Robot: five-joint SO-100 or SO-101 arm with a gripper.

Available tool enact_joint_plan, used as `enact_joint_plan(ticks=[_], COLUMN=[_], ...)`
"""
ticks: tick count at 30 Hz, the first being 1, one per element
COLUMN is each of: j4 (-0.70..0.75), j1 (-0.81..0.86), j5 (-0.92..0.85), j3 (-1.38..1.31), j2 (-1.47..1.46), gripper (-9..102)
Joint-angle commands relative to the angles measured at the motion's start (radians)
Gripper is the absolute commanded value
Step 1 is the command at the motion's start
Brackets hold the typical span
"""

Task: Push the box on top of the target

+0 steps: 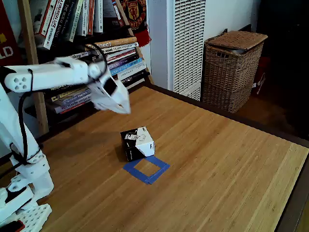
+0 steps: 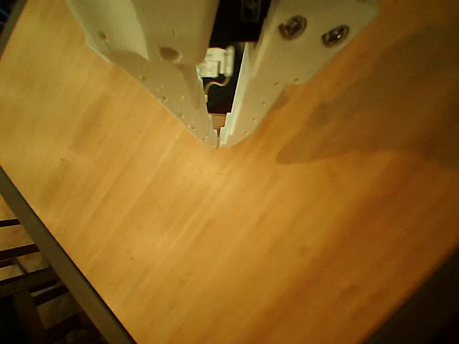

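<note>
Hovering above the worktop (image 1: 231, 159), the pressed-together pincer (image 1: 126, 109) hung up-left of the box (image 1: 138, 143); the target (image 1: 146, 169) lay beyond.

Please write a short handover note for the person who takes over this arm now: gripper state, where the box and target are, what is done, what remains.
Gripper: shut, empty, raised above the table, up and left of the box in the fixed view.
Box: on the table, beside the blue tape target, touching or just overlapping its far edge.
Done: box is close to the target.
Left: push the box onto the square.
</note>
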Motion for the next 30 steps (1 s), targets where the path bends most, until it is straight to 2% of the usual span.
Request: enact_joint_plan(ticks=[1,8,18,30], j4=[-0.055,-0.087,-0.152,-0.092], j1=[0.014,0.061,0.048,0.025], j5=[-0.06,-0.19,-0.219,-0.23], j3=[-0.002,0.002,0.041,0.044], j2=[-0.015,-0.089,-0.132,-0.137], gripper=[0,0,0,0])
